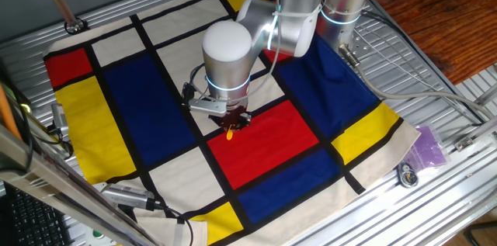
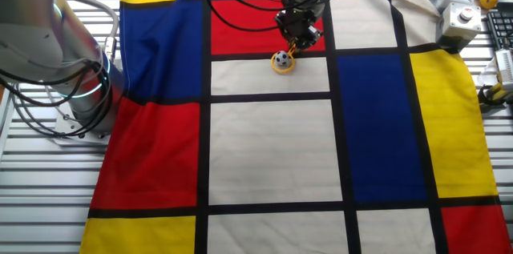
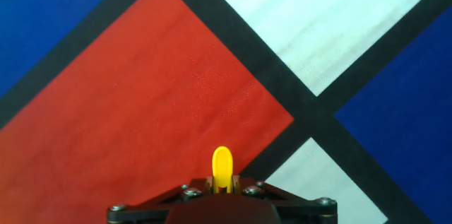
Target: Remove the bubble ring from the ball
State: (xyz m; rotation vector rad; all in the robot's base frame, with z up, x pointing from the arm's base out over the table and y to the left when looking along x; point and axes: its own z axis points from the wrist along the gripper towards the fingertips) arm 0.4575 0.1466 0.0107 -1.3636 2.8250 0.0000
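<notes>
2 task objects sit under the arm near the middle of the tabletop point(image 2: 48, 206), on a colour-block cloth point(image 2: 272, 150) of red, blue, yellow and white panels. In the other fixed view the soccer-patterned ball point(image 2: 281, 60) rests on a white panel just beside the black stripe, with the loop of the yellow-orange bubble ring point(image 2: 284, 67) encircling it. The ring's short handle slants up from the loop into the gripper point(image 2: 298, 39). The hand view shows the handle's rounded end point(image 3: 222, 162) protruding from between the fingers, which appear clamped on it; the fingertips themselves are hidden behind the black housing. In the first fixed view only a yellow sliver of the ring point(image 1: 230, 132) shows below the wrist, and the ball is concealed.

Judged step: lifting the ring clear of the ball, with the grasp apparently made. To do it well, 1 straight vertical pull is preferable, so the loop slides off the top of the ball without dragging it sideways. A slow start would reveal whether the ball is wedged and rises with the loop. The grip on the thin handle should stay firm, since the plastic could pivot between the fingers.
</notes>
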